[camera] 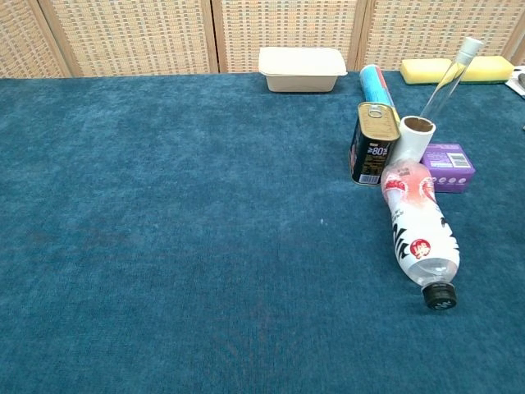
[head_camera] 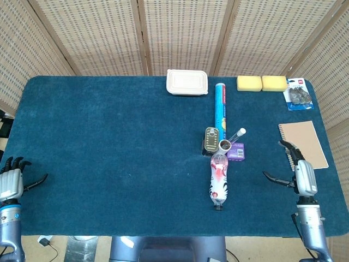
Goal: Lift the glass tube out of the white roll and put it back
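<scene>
Glass tube (camera: pixel 449 76) leans in white roll (camera: pixel 409 141) | right hand (head_camera: pixel 301 176) spread, empty, near front edge | left hand (head_camera: pixel 11 183) likewise

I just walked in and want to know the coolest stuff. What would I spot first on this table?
Probably the glass tube poking up slanted out of the white roll, mid-table beside a gold can. Just in front, a pink-and-white bottle lies on its side. Both robot hands, left and right, wait empty at the near edge.

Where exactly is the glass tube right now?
In the chest view the glass tube stands on the right side of the table, leaning out of the upright white roll, between the can and the purple box.
</scene>
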Robot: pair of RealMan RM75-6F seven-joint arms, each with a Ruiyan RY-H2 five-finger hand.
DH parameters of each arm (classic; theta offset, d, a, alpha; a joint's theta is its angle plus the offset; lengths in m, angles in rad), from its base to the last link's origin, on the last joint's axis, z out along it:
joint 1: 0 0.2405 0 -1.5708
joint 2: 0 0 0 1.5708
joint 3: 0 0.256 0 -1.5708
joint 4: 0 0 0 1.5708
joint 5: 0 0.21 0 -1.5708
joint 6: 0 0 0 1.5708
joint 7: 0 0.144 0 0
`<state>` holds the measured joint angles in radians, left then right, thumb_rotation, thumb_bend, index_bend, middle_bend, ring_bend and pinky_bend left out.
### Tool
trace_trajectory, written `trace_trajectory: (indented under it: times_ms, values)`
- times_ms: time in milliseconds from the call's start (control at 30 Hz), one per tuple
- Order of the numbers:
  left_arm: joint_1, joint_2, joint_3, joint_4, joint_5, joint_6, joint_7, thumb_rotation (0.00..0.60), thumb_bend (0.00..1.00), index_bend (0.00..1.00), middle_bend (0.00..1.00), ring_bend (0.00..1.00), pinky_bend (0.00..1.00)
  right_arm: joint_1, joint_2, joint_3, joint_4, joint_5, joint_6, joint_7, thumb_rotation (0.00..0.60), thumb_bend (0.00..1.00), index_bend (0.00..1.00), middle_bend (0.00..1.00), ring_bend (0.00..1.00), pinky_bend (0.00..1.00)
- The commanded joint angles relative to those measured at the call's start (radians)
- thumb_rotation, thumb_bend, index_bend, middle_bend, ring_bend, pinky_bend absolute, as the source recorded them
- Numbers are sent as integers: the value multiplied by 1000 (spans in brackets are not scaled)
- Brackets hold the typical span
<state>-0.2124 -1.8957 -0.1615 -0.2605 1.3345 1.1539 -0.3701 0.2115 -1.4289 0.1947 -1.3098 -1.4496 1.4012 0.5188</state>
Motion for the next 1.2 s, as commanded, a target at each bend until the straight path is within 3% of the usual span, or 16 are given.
trace_trajectory:
  times_ms: [33, 267, 1200]
  values:
    - [5, -1, -4, -1, -4, 8, 1, 198, 8, 317, 175, 79, 212, 12, -9, 0, 10, -3, -10, 4, 415, 51, 151, 218, 164, 241]
    - [17, -7, 2, 3, 10, 67, -38, 327, 29, 317, 175, 79, 194, 40, -38, 4, 33, -5, -24, 20, 413, 52, 156, 219, 164, 241]
    - [14, -17, -3, 19, 6, 52, -45, 324, 30, 316, 176, 79, 188, 143, -112, 26, 102, 18, -103, -5, 414, 50, 158, 219, 164, 240]
